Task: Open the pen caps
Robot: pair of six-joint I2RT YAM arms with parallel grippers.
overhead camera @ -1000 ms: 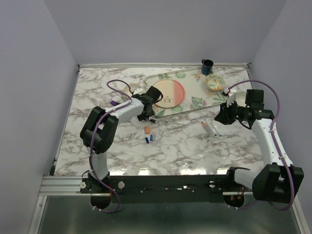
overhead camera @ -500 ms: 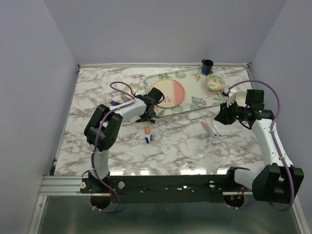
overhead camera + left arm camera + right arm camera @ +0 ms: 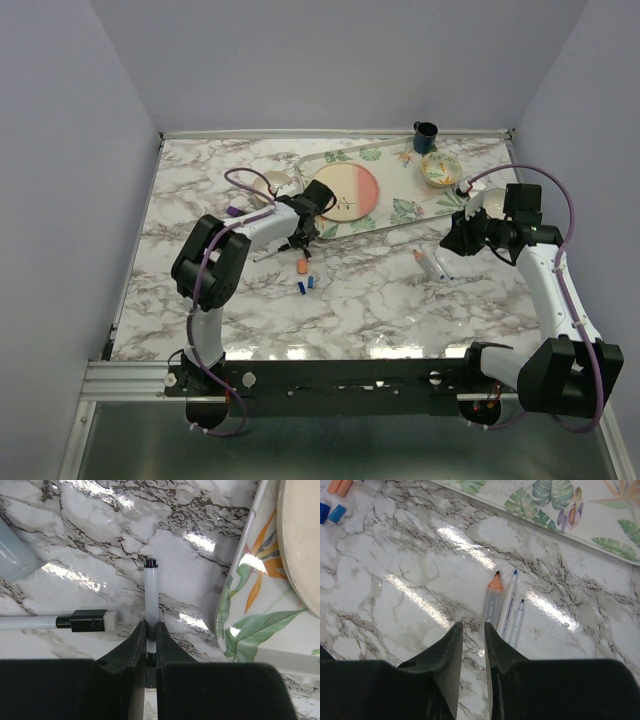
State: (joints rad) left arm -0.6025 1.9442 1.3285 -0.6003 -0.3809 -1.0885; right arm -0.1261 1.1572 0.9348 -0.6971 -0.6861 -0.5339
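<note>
Left gripper (image 3: pixel 151 628) pinches white pen (image 3: pixel 151 590); right gripper (image 3: pixel 472 628) slightly spread, empty; tray (image 3: pixel 405 211) holds plate (image 3: pixel 345 192), bowl (image 3: pixel 441 168).

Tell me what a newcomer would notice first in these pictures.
The left gripper pinches a white pen beside the floral tray. Just ahead of the open right gripper, three uncapped pens lie side by side on the marble table. Loose orange and blue caps sit mid-table.

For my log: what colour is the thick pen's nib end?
Nib end: orange, best in right wrist view.
</note>
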